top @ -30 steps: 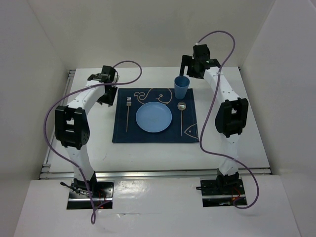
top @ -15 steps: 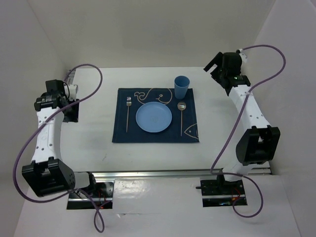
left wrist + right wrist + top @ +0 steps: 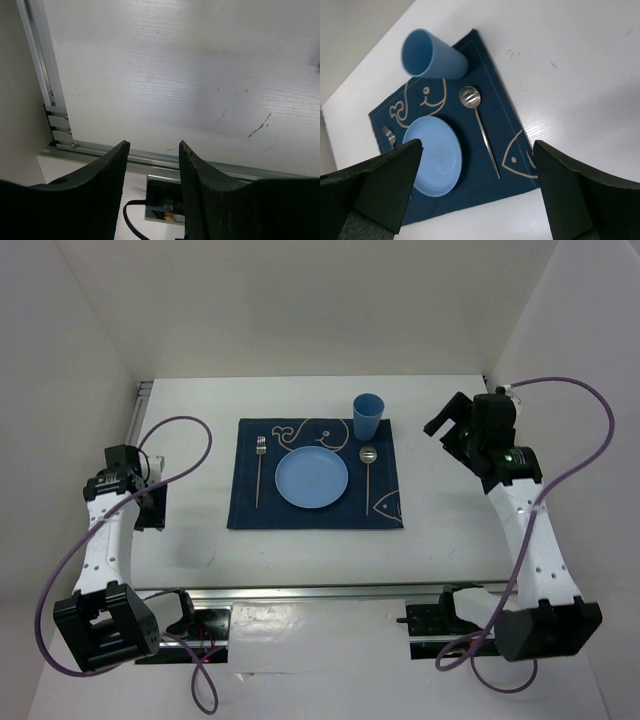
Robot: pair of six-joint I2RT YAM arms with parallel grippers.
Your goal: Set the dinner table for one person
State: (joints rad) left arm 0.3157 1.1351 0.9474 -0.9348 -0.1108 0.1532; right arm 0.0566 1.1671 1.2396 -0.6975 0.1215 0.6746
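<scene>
Setting looks done to me: plate [image 3: 311,480] centre, fork [image 3: 259,470] left of it, spoon [image 3: 369,470] right of it, cup [image 3: 367,417] at the far-right corner, all on the navy whale placemat [image 3: 250,515]. Step in hand reads as clearing both arms out of the way.

Left jaws: part open, nothing between them, over bare bench [image 3: 450,540] by the left rail [image 3: 50,100]. Right jaws: wide open, empty, off to the right of the placemat, wrist camera facing the setting.

To do it well:
- keep both wrists high and outboard
- fold toward the bases along the bench's sides, no path over the placemat
- right arm [image 3: 525,520] is the nearer risk: the cup stands upright and looks light, so 1 brush could tip it
- no need to close jaws

Bench: large flat white rectangle, fills the middle of the top view ahead of the 2 arm bases, white walls [image 3: 300,310] on 3 sides. Thin metal rails on left and near edges. A few dark scuffs [image 3: 258,129], otherwise plain matte.
</scene>
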